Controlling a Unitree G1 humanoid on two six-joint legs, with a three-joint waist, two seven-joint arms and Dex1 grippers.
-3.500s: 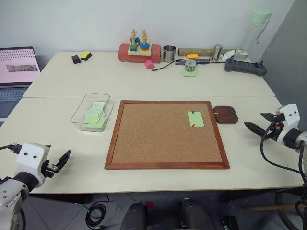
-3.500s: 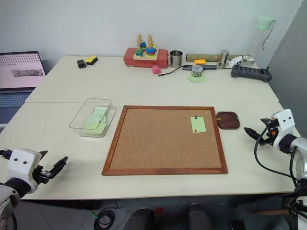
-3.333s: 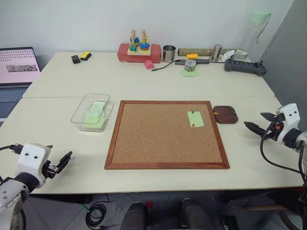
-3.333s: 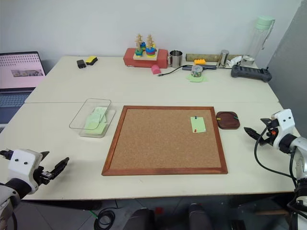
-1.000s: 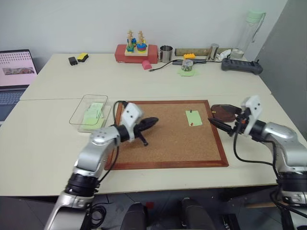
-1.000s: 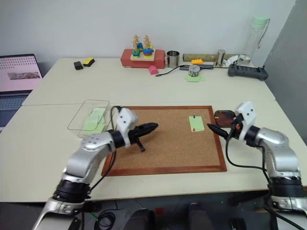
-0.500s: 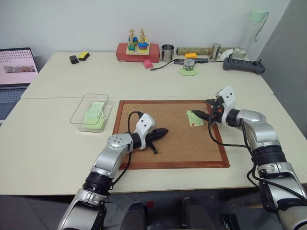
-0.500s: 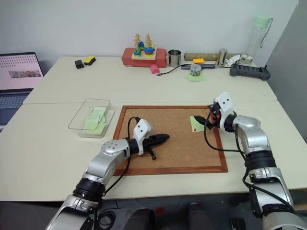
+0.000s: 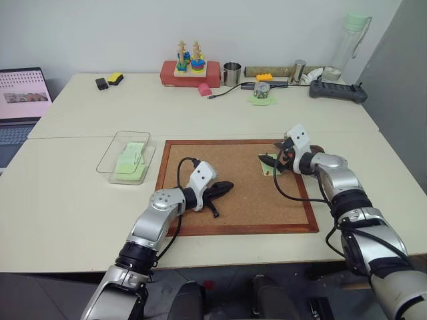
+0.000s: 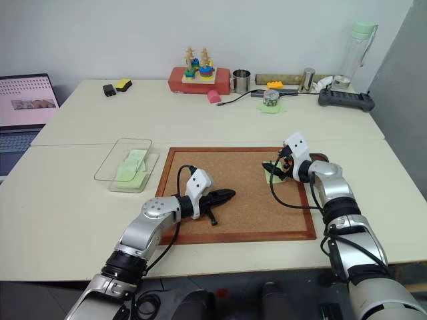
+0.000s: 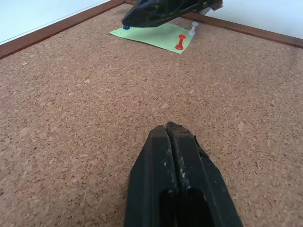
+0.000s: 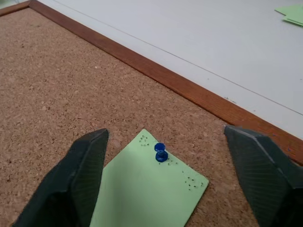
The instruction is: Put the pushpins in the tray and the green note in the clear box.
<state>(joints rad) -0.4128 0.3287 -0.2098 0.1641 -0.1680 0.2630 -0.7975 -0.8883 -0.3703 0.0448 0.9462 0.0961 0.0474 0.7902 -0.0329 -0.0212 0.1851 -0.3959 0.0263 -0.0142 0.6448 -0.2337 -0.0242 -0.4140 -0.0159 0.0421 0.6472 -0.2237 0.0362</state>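
Note:
The green note (image 12: 142, 198) lies pinned near the far right corner of the cork board (image 9: 233, 200). A blue-headed pushpin (image 12: 160, 152) stands at its far edge and a red one (image 11: 180, 42) at its near edge. My right gripper (image 12: 163, 135) hovers open just over the note, one finger on each side of the blue pin, touching nothing. My left gripper (image 11: 169, 128) is shut and empty, its tip low over the middle of the board. The tray (image 10: 321, 158) is mostly hidden behind my right hand. The clear box (image 9: 125, 155) stands left of the board.
A stack of pale green sheets (image 9: 131, 160) lies in the clear box. A small white pin-like thing (image 11: 193, 29) stands beside the note. A laptop (image 9: 23, 93) sits far left. Toys, a cup (image 9: 231, 73) and a bottle (image 9: 350, 40) line the table's back edge.
Both arms came in from the table's sides onto the board. In the last second my right gripper moved left and down over the note's blue pin, its jaws narrowing slightly. The left gripper sank, then stayed.

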